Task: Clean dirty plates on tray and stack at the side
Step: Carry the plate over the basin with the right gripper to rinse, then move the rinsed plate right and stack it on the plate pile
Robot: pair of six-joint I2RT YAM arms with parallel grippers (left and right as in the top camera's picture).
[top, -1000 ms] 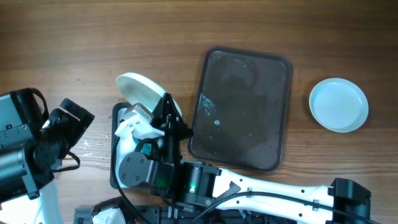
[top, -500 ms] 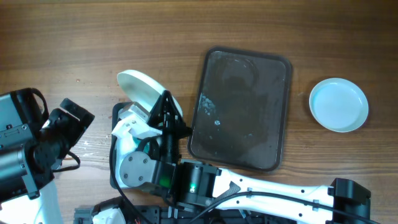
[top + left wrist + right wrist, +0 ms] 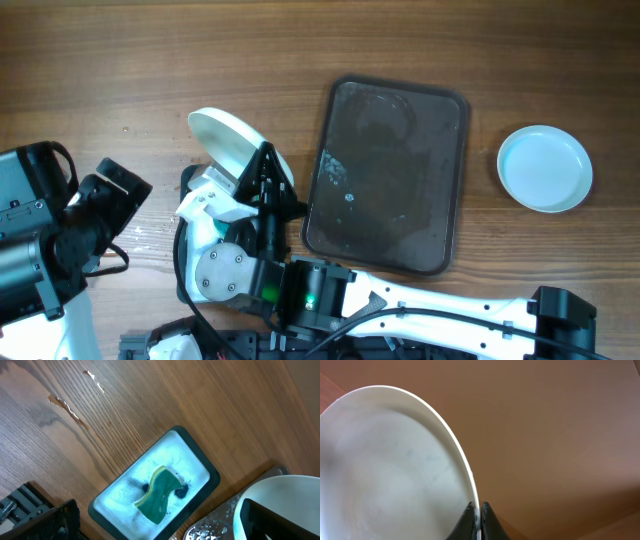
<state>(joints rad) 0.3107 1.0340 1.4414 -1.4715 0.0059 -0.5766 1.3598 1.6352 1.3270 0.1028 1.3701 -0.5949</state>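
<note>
My right gripper point(image 3: 264, 172) is shut on the rim of a white plate point(image 3: 228, 140) and holds it tilted on edge above the table, left of the dark tray point(image 3: 440, 200). In the right wrist view the fingers point(image 3: 479, 512) pinch the plate's rim point(image 3: 385, 470). A second white plate point(image 3: 545, 168) lies flat on the table right of the tray. My left gripper point(image 3: 157, 517) is open and empty above a dark sponge dish point(image 3: 200, 467) that holds a green sponge point(image 3: 157, 492). The held plate's edge shows at the lower right of that view point(image 3: 285, 492).
The tray holds no plates, only wet smears near its left side point(image 3: 335, 170). The sponge dish point(image 3: 186, 180) is mostly hidden under the right arm's wrist. The left arm point(image 3: 60, 235) fills the lower left corner.
The right wrist has barely moved, with the plate still gripped and tilted. The left arm has not moved.
</note>
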